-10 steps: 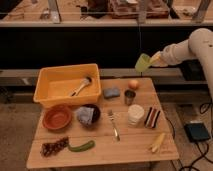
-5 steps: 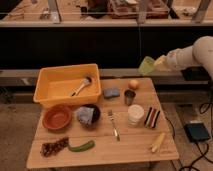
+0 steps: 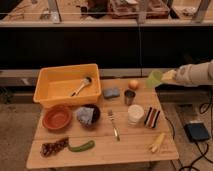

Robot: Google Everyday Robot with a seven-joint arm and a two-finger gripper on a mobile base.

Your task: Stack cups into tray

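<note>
My gripper point(image 3: 167, 77) reaches in from the right, shut on the pale green cup point(image 3: 154, 78), holding it tilted in the air above the table's right far corner. The dark grey metal cup point(image 3: 129, 97) stands on the table below and left of it. The cream-white cup point(image 3: 135, 114) stands in front of the metal cup. The yellow tray point(image 3: 50, 95) sits at the table's far left and holds a brush-like utensil point(image 3: 82, 85).
An orange-brown bowl point(image 3: 57, 117), a dark bowl with a cloth point(image 3: 87, 115), a blue sponge point(image 3: 111, 93), an orange fruit point(image 3: 133, 84), a fork point(image 3: 114, 124), a striped object point(image 3: 152, 116), a banana point(image 3: 157, 142), a green pepper point(image 3: 81, 146) and a brown snack point(image 3: 54, 147) lie on the wooden table.
My gripper with the green cup has moved right and toward the camera, closer to the table's right far corner.
</note>
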